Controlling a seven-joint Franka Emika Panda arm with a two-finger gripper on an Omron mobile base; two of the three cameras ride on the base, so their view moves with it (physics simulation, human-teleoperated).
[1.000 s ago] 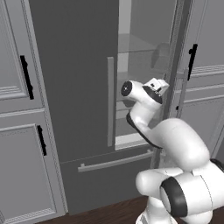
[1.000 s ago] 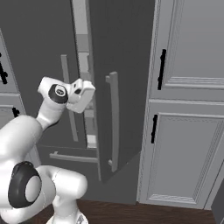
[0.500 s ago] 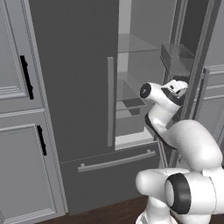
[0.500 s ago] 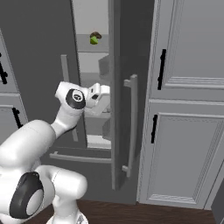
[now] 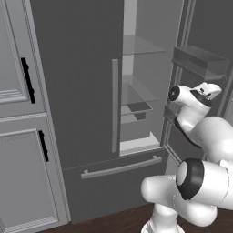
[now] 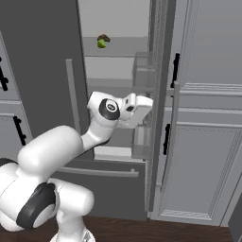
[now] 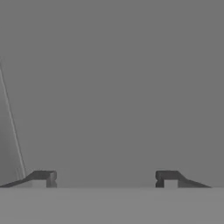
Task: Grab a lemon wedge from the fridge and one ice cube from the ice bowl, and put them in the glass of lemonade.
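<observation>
- So, the tall dark grey double-door fridge (image 5: pixel 82 91) stands with its right door (image 6: pixel 158 118) swung wide, and the pale grey inside with its clear shelves is open to reach; the left door with its long light grey handle (image 5: pixel 114 105) is shut.
- The tiny yellow-green lemon wedge (image 6: pixel 101 43) lies on an upper shelf inside, near the back, well above the robot's hand and apart from it.
- The two-finger gripper (image 7: pixel 105 176) has its dark tips spread wide with nothing between them; in the hand view it faces a flat grey surface, most likely the inner face of the open door, though I cannot tell for sure.
- In the right base view the white hand (image 6: pixel 138 107) sits at mid height just beside the door's shelf bins.
- By my reading, opening the fridge is done and the wedge is not yet grasped.
- Left to do, judging from the task: lift the hand to the upper shelf and pinch the wedge, carry it to the glass of lemonade, then fetch one ice cube from the ice bowl and drop it in too.
</observation>
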